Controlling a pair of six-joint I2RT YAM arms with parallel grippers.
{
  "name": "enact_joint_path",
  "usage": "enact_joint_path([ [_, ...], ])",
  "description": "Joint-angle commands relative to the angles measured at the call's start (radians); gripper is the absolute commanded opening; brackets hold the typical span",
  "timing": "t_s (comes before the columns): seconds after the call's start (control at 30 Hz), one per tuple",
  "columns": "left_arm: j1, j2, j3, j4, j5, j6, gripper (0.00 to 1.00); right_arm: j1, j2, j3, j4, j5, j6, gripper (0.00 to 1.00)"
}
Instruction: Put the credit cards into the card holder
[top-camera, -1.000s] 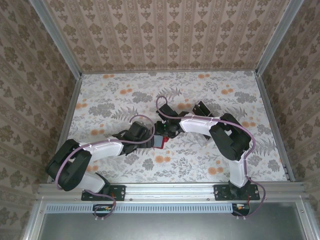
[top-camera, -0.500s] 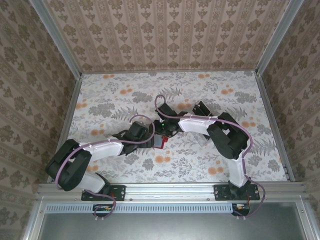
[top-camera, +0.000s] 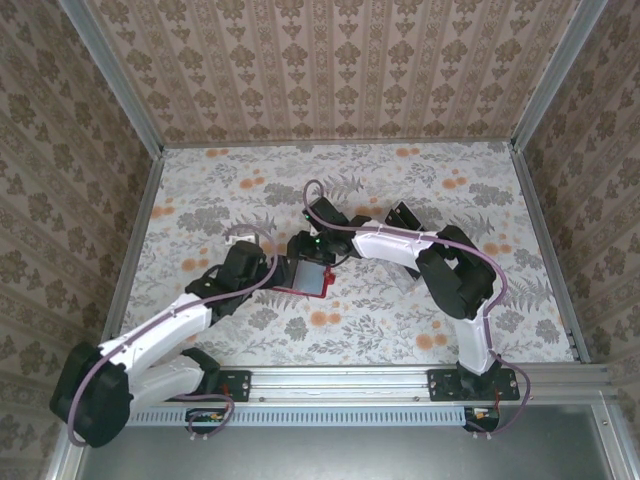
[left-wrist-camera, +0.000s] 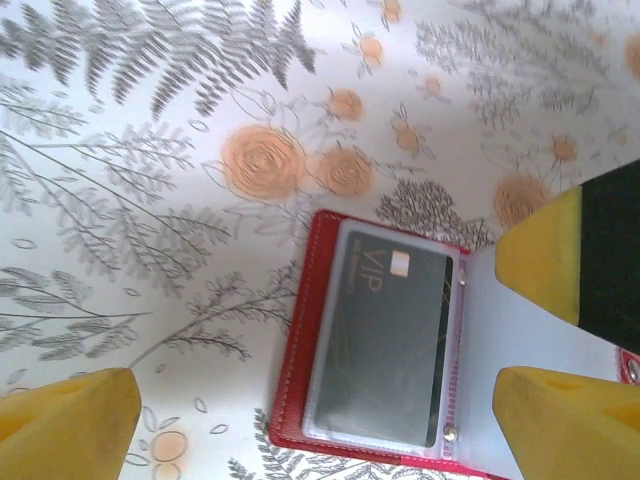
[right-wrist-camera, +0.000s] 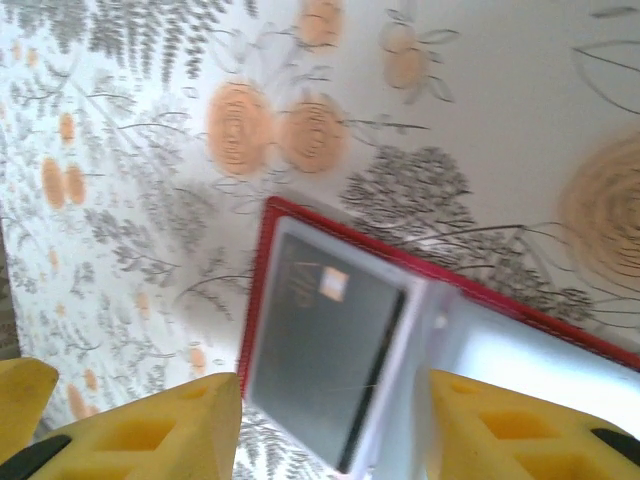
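The card holder (top-camera: 292, 289) is a red folding wallet lying open on the flowered table, its red edge (left-wrist-camera: 298, 345) plain in the left wrist view. One dark credit card (left-wrist-camera: 385, 345) marked VIP sits inside its clear sleeve, and I also see this card (right-wrist-camera: 320, 350) in the blurred right wrist view. My left gripper (top-camera: 266, 268) hangs wide open just left of the holder, nothing between its yellow fingers (left-wrist-camera: 65, 425). My right gripper (top-camera: 303, 248) hovers over the holder's far side, jaws partly apart, nothing clamped; one of its fingers (left-wrist-camera: 545, 255) reaches over the clear sleeve page.
A small black thing (top-camera: 405, 215) lies beside the right forearm; too small to tell what it is. Patterned walls with metal rails (top-camera: 335, 143) close the table in at the back and both sides. Bare flowered cloth (top-camera: 230, 190) stretches behind and left of the holder.
My left arm has risen and moved slightly to the left. The right gripper has shifted left and slightly farther back. The holder now lies uncovered and open.
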Motion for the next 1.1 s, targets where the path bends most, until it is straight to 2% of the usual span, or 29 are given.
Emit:
enact_joint_path([
  [0.0, 0.025, -0.038, -0.021, -0.072, -0.012, -0.013, 1.00, 0.022, 0.046, 0.073, -0.056, -0.016, 0.005, 0.51],
  [0.3, 0.045, -0.066, -0.043, -0.068, 0.015, -0.012, 1.00, 0.064, 0.202, 0.239, -0.102, -0.008, 0.016, 0.51],
  [0.5, 0.052, -0.067, -0.056, -0.066, 0.024, -0.006, 1.00, 0.066, 0.213, 0.250, -0.075, -0.019, 0.004, 0.51],
  [0.7, 0.054, -0.040, -0.065, -0.053, 0.026, 0.000, 1.00, 0.064, 0.103, 0.176, -0.036, -0.017, -0.033, 0.51],
  [0.9, 0.060, 0.005, -0.060, -0.042, 0.029, -0.002, 1.00, 0.064, -0.019, 0.025, -0.011, 0.019, -0.042, 0.51],
  [1.07, 0.064, 0.023, -0.040, -0.050, 0.015, 0.004, 1.00, 0.073, -0.044, -0.084, 0.040, 0.003, -0.014, 0.50],
])
